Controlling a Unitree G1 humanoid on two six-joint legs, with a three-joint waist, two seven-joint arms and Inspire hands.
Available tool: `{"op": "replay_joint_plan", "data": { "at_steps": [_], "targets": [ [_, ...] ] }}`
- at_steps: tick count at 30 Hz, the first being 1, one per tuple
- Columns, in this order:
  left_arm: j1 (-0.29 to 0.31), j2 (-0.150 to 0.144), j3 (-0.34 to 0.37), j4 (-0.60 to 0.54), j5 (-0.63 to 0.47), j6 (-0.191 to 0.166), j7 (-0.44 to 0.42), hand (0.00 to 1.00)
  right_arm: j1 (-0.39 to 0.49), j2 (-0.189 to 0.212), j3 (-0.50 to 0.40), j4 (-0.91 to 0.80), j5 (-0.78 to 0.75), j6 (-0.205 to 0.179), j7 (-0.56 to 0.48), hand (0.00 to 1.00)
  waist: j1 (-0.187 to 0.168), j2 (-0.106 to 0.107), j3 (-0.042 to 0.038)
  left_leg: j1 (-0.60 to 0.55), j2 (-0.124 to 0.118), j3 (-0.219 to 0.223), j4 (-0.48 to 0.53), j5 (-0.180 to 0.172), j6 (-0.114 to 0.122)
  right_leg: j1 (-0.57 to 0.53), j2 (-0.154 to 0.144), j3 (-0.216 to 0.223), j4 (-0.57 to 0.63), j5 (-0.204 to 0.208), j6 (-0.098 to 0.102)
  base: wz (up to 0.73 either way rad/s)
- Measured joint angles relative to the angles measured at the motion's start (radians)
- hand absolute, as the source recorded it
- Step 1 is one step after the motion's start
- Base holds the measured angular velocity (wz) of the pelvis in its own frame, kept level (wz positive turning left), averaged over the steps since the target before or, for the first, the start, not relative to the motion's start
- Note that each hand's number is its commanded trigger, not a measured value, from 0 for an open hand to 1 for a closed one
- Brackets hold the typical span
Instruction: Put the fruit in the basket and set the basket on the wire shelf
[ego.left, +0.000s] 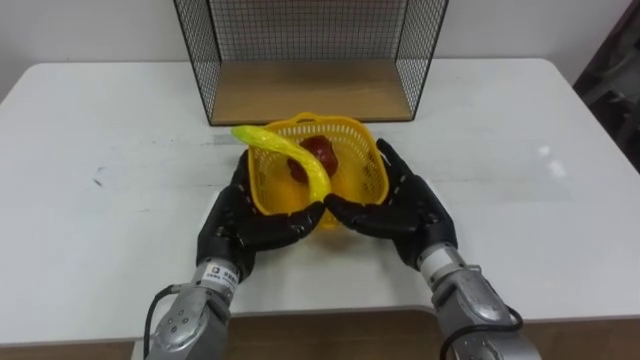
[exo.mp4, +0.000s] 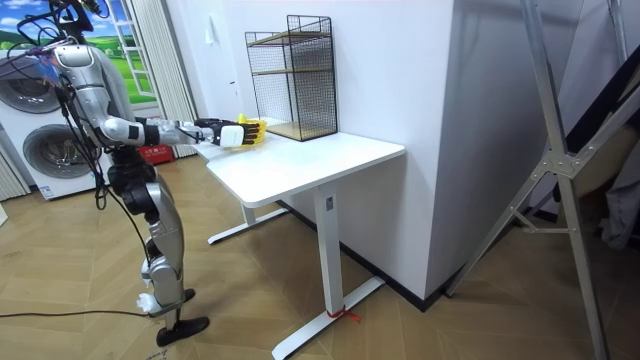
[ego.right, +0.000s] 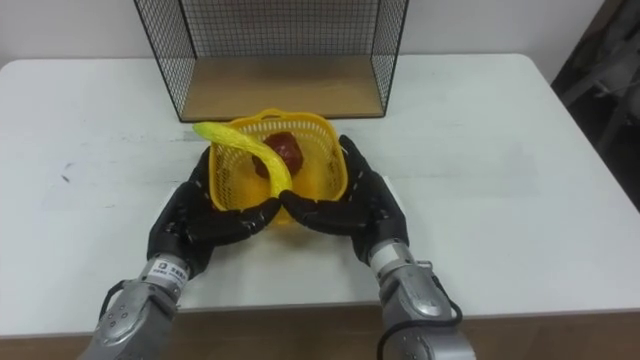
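A yellow plastic basket (ego.left: 368, 172) stands on the white table (ego.left: 530, 200) just in front of the wire shelf (ego.left: 310, 92). A dark red fruit (ego.left: 319, 152) lies inside it. A curved pale yellow object lies across the basket's left side. My left hand (ego.left: 238, 226) presses the basket's left wall and my right hand (ego.left: 408, 206) its right wall. Both have fairly straight fingers, and the thumbs meet under the front rim. In the room view I stand at the table's end, arms stretched out to the basket (exo.mp4: 250, 131).
The wire shelf (exo.mp4: 291, 75) is a black mesh box with a wooden floor and an open front facing me, at the table's far edge by the wall. Washing machines (exo.mp4: 40, 150) stand behind me. A metal frame (exo.mp4: 560, 150) stands at the room view's right.
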Motion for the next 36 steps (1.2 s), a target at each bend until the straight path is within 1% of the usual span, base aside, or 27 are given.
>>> {"op": "replay_joint_plan", "data": {
  "at_steps": [4,9,12,17,24,27,36],
  "targets": [
    [-0.005,-0.001,0.0,0.0,0.0,0.0,0.0,0.0,0.0,0.001,0.001,-0.011,-0.011,0.0,0.0,0.0,0.0,-0.002,0.0011,-0.001,0.0,0.0,0.0,0.0,0.0,-0.002,0.001,0.0,0.001,0.0,0.0,0.0],
    [-0.041,0.0,-0.001,0.0,0.002,0.0,0.001,0.0,-0.029,-0.002,0.0,-0.015,-0.012,0.0,-0.002,0.0,-0.001,-0.006,0.0041,-0.003,0.0,-0.001,0.0,0.0,0.0,-0.005,0.003,0.003,0.0,0.001,-0.001,0.0],
    [-0.056,0.0,-0.001,0.0,0.002,0.0,0.002,0.0,-0.033,-0.002,-0.004,-0.015,-0.012,-0.002,-0.002,0.0,-0.001,-0.006,0.0041,-0.002,0.0,-0.001,0.0,0.0,0.0,-0.005,0.003,0.007,0.0,0.001,-0.001,0.0],
    [-0.064,0.0,-0.001,0.0,0.01,0.0,0.009,0.0,-0.038,-0.002,-0.006,-0.015,-0.012,-0.002,-0.004,0.0,0.0,-0.006,0.0042,0.001,0.001,-0.002,-0.003,0.0,0.0,-0.004,0.004,0.013,-0.001,0.001,-0.001,-0.03],
    [-0.105,0.003,0.001,-0.006,0.01,-0.001,0.027,0.0,-0.089,-0.008,-0.01,-0.018,-0.014,-0.002,-0.015,0.0,-0.002,-0.005,0.0044,0.002,0.001,-0.002,-0.003,0.0,0.0,-0.003,0.006,0.021,-0.002,0.001,-0.001,-0.01],
    [-0.107,0.002,0.01,-0.042,0.011,-0.001,0.032,0.0,-0.091,-0.008,-0.018,-0.057,-0.02,-0.002,-0.015,0.0,-0.002,-0.004,0.0048,0.005,0.001,-0.002,-0.003,0.0,0.0,-0.001,0.006,0.027,-0.002,0.001,-0.001,0.0],
    [-0.115,0.003,0.032,-0.079,0.012,-0.001,0.043,0.0,-0.095,0.002,-0.026,-0.118,-0.071,-0.002,-0.015,0.0,-0.004,-0.001,0.0069,0.027,0.003,-0.001,-0.003,0.0,0.0,0.017,0.011,0.032,-0.003,0.001,-0.001,-0.02]
  ]
}}
